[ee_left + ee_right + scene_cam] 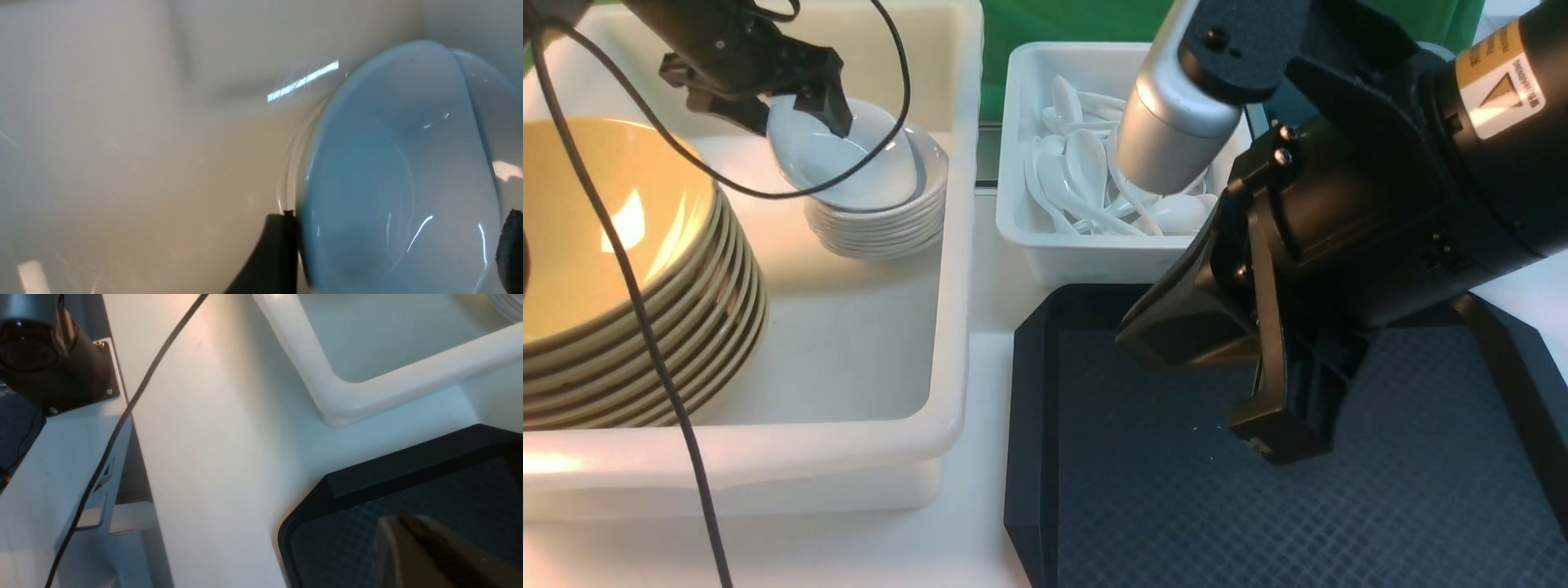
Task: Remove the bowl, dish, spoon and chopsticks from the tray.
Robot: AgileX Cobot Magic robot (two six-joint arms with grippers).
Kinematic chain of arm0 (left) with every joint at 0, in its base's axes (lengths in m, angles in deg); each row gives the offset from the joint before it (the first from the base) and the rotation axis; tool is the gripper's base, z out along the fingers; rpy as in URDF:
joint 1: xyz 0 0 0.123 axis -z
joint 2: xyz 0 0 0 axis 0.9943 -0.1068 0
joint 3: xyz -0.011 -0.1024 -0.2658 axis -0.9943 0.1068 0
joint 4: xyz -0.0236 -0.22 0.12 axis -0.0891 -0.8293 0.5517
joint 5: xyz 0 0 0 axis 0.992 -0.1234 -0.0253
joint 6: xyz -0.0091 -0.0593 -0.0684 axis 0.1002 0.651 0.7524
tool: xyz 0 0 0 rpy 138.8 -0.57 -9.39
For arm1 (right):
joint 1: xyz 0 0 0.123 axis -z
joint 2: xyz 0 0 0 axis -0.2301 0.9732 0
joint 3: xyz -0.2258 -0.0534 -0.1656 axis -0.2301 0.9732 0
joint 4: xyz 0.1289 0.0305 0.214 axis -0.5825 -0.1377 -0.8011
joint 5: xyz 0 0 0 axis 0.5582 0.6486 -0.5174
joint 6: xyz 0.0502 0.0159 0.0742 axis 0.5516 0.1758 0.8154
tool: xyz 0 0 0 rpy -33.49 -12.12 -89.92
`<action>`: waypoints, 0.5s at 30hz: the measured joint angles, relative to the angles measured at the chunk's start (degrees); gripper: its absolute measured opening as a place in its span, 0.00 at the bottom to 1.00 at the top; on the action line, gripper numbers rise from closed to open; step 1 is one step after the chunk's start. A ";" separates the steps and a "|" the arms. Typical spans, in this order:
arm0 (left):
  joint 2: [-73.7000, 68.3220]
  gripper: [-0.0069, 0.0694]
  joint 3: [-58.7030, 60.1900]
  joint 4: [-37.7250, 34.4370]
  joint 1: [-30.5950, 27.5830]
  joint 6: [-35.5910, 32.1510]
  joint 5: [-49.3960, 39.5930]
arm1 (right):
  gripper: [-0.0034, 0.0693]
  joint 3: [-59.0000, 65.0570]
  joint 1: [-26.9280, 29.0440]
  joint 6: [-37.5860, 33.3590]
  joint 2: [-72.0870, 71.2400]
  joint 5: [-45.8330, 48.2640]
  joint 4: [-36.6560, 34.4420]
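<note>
Front view: the left gripper hangs inside the big white plastic tub. Its fingers are spread wide on either side of the small, glossy white dish, which lies tilted on top of a stack of matching white dishes. Beside the stack, a pale olive-yellow bowl tops a pile of wide yellow bowls. A small white bin holds white ceramic spoons; I cannot tell which one belongs to the task, and no chopsticks show. The right gripper hovers over the large black diamond-patterned tray, whose visible part lies bare.

Left wrist view: the fingers flank the dish's rim, one of them right at its edge. This reads as the letting-go of the dish.

Right wrist view: the right fingers are pressed together and hold nothing, above the tray's corner on the white counter.

The next move probably calls for a straight lift of the left arm, without catching the tilted dish.
</note>
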 joint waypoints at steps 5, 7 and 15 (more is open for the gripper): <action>4.77 0.91 -2.65 0.15 0.00 1.33 -0.38 | 0.11 0.00 0.00 0.00 0.00 0.00 0.12; 6.46 0.83 -3.14 0.79 0.00 2.28 -0.38 | 0.11 0.00 0.00 0.00 0.00 0.06 0.12; 7.47 0.14 -3.21 2.17 0.92 0.82 -2.06 | 0.11 0.00 0.00 3.85 -2.64 0.24 7.87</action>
